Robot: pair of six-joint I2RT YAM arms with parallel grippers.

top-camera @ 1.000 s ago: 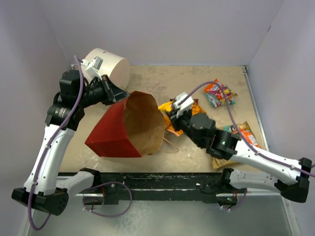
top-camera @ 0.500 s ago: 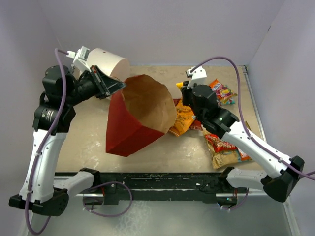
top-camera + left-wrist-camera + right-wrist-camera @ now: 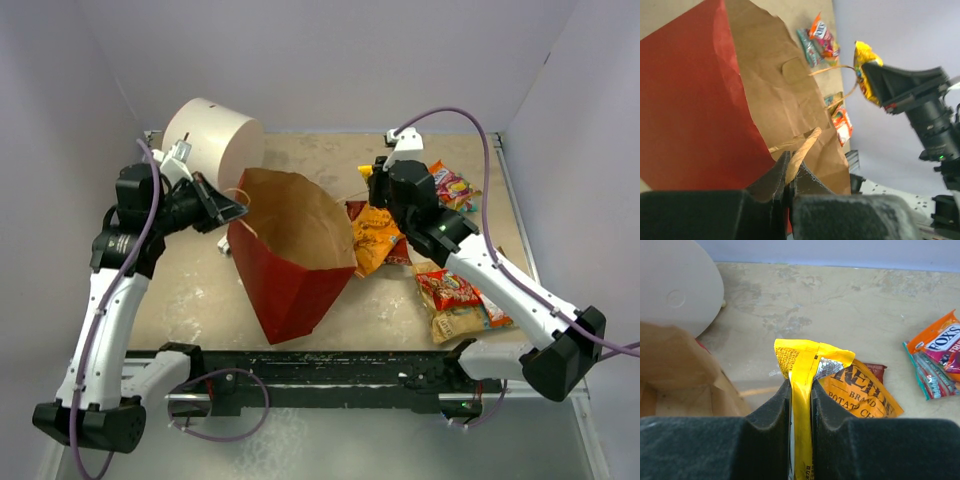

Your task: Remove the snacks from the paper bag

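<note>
The paper bag (image 3: 290, 275), red outside and brown inside, stands tilted at mid-table with its mouth open. My left gripper (image 3: 226, 212) is shut on the bag's string handle (image 3: 801, 149) at the left rim. My right gripper (image 3: 374, 184) is shut on a yellow snack packet (image 3: 801, 365) and holds it above the table, right of the bag's mouth. An orange chips packet (image 3: 375, 240) lies beside the bag. More snacks lie to the right: a red and teal one (image 3: 452, 186), a red one (image 3: 449, 289) and a tan one (image 3: 458, 323).
A white cylinder drum (image 3: 213, 140) lies at the back left, just behind my left gripper. Purple walls close off the back and both sides. A black rail (image 3: 330, 368) runs along the near edge.
My right gripper has drawn the yellow packet out from the bag's mouth, toward the back. My left gripper has swung the bag by its handle from lying on its side to more upright.
</note>
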